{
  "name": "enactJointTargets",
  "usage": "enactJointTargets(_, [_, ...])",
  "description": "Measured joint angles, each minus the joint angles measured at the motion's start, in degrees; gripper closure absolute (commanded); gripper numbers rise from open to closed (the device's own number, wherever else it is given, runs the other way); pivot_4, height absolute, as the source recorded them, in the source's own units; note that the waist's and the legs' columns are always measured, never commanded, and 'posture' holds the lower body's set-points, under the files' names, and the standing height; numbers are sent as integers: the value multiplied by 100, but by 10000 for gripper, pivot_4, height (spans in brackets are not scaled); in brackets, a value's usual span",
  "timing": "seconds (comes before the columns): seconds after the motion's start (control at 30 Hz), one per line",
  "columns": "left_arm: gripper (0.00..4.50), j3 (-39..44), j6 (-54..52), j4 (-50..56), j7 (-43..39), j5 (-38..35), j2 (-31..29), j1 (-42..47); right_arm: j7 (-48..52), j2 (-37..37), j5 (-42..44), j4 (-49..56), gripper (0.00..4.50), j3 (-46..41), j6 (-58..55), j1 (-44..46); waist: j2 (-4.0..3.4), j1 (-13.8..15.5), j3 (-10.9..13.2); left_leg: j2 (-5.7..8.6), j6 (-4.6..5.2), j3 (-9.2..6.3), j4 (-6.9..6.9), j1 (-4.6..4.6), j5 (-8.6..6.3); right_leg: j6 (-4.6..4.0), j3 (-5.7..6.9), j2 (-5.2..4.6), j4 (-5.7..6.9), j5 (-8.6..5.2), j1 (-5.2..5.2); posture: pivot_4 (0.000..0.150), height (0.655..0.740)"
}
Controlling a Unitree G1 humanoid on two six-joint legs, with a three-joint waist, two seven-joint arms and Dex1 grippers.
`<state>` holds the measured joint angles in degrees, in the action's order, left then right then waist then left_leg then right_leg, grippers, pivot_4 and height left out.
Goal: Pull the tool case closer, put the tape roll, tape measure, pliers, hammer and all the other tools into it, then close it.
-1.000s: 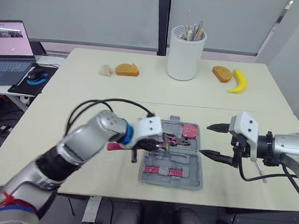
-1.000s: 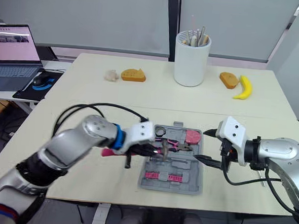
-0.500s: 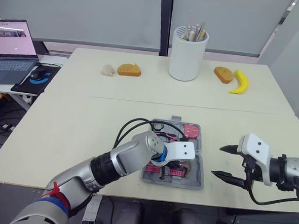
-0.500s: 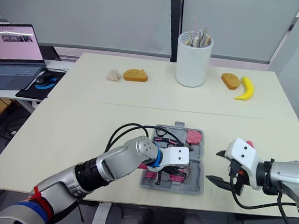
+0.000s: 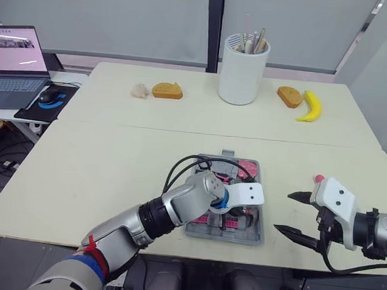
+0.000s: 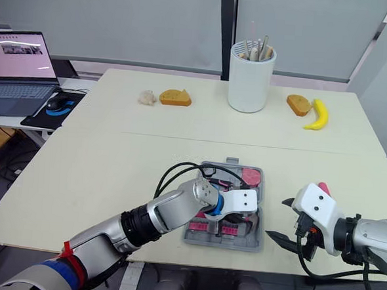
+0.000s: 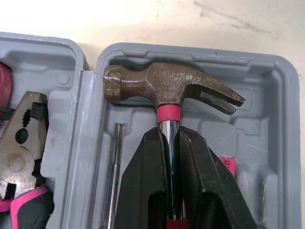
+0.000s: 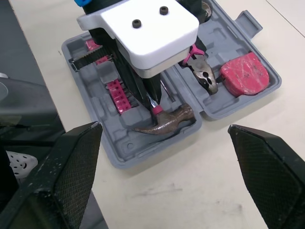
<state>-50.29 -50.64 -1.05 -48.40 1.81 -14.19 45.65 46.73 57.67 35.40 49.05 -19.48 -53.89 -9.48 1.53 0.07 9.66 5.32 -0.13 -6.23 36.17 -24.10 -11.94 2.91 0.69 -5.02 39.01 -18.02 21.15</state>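
Firmly in left claw (image 7: 171, 133), rusty-headed hammer (image 7: 167, 88), pink collar; grey case (image 7: 281, 119) open

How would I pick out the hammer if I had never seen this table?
On the pale table, look at the open grey tool case near its front edge. The hammer lies in the case half beside the one holding the pliers, its shaft pinched by the left gripper. Its rusty brown head with a split claw and a pink collar sets it apart.

Matt grey plastic tool case (image 7: 281, 119); hammer (image 7: 167, 88) head of rusty, pitted metal
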Motion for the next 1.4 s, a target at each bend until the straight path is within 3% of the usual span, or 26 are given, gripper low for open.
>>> enactJointTargets(0.33, [44276,-35,302,-349,-118,239,229,74,-232,-15,199,23,0,-12,-60,75,-1,7,-1,2,2,0,2,1,1,3,1,-2,-1,2,-4,1500,7400])
enactJointTargets(0.5, [27995,-17,359,-350,-222,327,189,84,-239,-14,230,14,0,-12,-57,65,-2,3,-1,1,3,-1,2,1,1,4,1,-1,-1,2,-4,1500,7400])
enactJointTargets(0.57, [25395,0,335,-295,-240,334,116,81,-232,-14,225,6,0,-13,-38,34,-1,2,-1,1,3,-1,2,1,1,4,1,-1,-1,2,-3,1500,7400])
enactJointTargets(0.77, [25395,596,233,861,-739,46,-929,-74,-159,-3,91,-185,0,-54,129,-188,-7,-48,-4,-5,2,0,-1,9,2,3,-3,5,3,2,-1,1500,7400])
enactJointTargets(0.9, [25395,1238,1003,1173,-1080,-275,-1589,-611,-121,3,-66,-366,0,-36,325,-165,-11,-20,-7,-2,2,0,-1,10,2,3,-3,1,-1,2,-6,1500,7400])
enactJointTargets(1.0, [31437,1607,1897,1017,-1228,-577,-1565,-1127,-96,3,-117,-454,0,55,423,-98,-11,-4,-6,1,2,0,0,9,2,3,-3,-4,-4,3,-7,1500,7400])
enactJointTargets(1.13, [44179,1835,2699,490,-1102,-642,-1261,-1479,-51,4,-219,-534,0,67,540,-87,-10,41,-6,2,3,1,2,9,1,3,-2,-6,-6,3,-9,1500,7400])
enactJointTargets(1.4, [44631,1794,3638,-437,-837,-124,-826,-1620,56,8,-276,-616,0,58,600,-154,-10,37,-6,2,3,1,1,9,1,3,0,-4,-3,3,-8,1500,7400])
